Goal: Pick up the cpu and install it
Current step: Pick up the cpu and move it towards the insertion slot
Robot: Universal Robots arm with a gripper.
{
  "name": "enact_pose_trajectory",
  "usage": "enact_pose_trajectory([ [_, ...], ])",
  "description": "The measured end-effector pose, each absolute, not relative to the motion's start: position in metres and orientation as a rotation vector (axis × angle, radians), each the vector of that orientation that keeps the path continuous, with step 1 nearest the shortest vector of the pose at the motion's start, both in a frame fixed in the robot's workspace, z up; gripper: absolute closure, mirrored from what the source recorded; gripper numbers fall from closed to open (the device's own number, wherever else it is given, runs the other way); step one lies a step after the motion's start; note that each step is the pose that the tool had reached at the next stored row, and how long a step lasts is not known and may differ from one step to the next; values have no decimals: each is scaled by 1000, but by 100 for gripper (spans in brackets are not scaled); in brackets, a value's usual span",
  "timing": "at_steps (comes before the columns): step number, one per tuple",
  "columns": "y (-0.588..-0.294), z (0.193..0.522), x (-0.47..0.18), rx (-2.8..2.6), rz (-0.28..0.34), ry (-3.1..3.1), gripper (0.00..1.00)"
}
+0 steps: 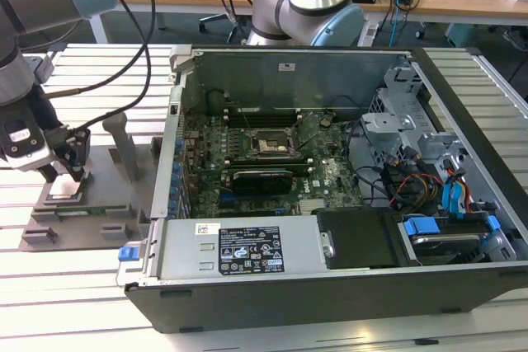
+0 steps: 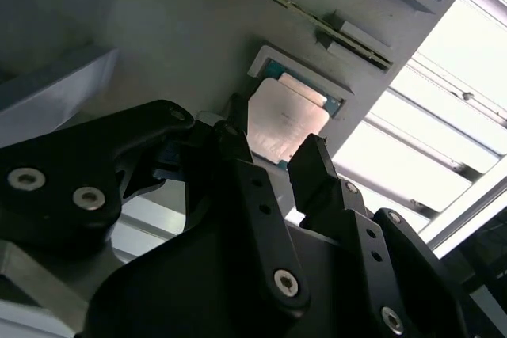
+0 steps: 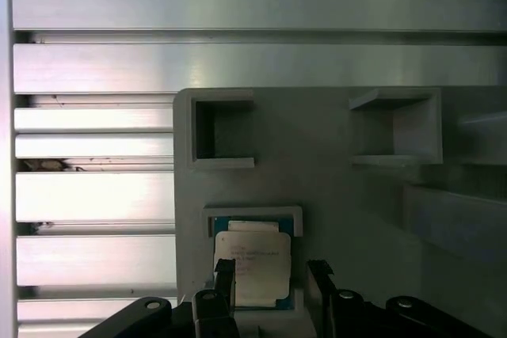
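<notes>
Your gripper [image 3: 272, 268] is hovering with its 2 fingers [image 3: 225, 279] parted and holding nothing; the cpu [image 3: 252, 263] is lying flat in its pocket on the grey holder [image 3: 341, 195], directly between the jaws, outside the computer case [image 1: 330, 278].

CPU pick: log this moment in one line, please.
stage: pre-grasp | gripper: open, straddling cpu | cpu: lying in grey holder, not lifted | holder: exterior view's left of case

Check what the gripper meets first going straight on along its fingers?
Likely the cpu, seated in the grey holder: the open gripper points at it, fingers straddling. Depth is unclear, so a fingertip could touch the holder's pocket rim first.
</notes>
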State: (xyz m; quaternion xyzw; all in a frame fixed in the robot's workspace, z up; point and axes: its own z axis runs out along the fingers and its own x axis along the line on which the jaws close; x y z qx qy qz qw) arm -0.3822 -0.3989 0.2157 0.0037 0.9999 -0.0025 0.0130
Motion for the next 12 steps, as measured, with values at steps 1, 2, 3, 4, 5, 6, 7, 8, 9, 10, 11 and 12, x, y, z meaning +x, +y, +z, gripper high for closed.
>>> enact_pose_trajectory([
  [1, -399, 215, -382, 12, -8, 3115, 52],
  [2, -399, 215, -382, 12, -8, 3116, 52],
  [3, -399, 215, -382, 12, -8, 3116, 52],
  [4, -399, 214, -382, 12, -8, 3115, 52],
  [5, -399, 214, -382, 12, -8, 3115, 52],
  [6, -399, 213, -382, 12, -8, 3115, 52],
  [7, -399, 213, -382, 12, -8, 3115, 52],
  [8, -399, 212, -382, 12, -8, 3115, 52],
  [9, -399, 211, -382, 12, -8, 3115, 52],
  [10, -399, 210, -382, 12, -8, 3115, 52],
  [11, -399, 209, -382, 12, -8, 3115, 52],
  [12, -399, 209, -382, 12, -11, 3116, 52],
])
